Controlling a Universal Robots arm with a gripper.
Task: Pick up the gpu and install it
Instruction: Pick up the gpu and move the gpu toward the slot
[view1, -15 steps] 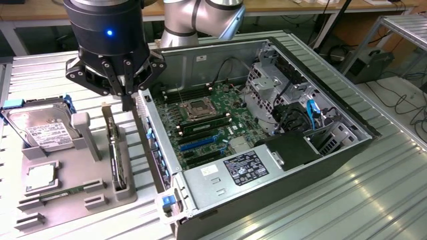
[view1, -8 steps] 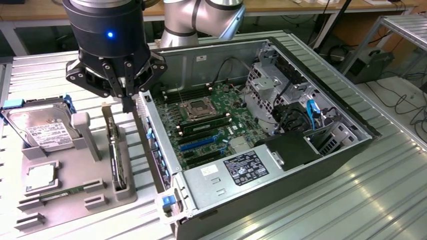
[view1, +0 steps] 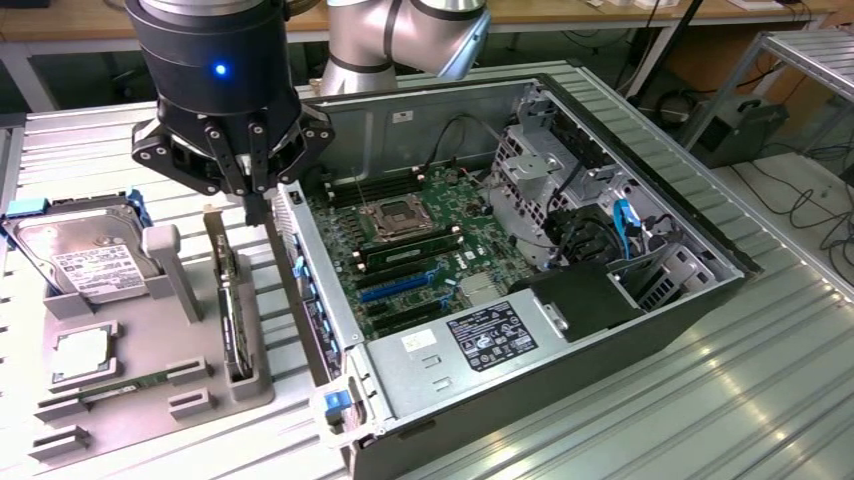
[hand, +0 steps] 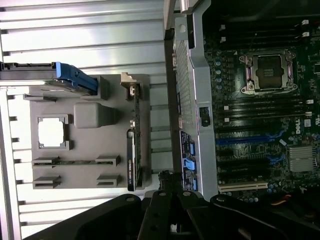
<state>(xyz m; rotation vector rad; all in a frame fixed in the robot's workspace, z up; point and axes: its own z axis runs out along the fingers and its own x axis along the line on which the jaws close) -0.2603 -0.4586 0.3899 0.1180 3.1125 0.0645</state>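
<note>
The black gripper (view1: 254, 205) hangs with fingers clenched on nothing, close above the thin dark gpu card (view1: 235, 320) standing in the grey holder tray (view1: 147, 345).

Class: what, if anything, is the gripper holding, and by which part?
Nothing is held. The gripper is shut and empty; the gpu stands on edge in its slot on the grey tray, apart from it.
</note>
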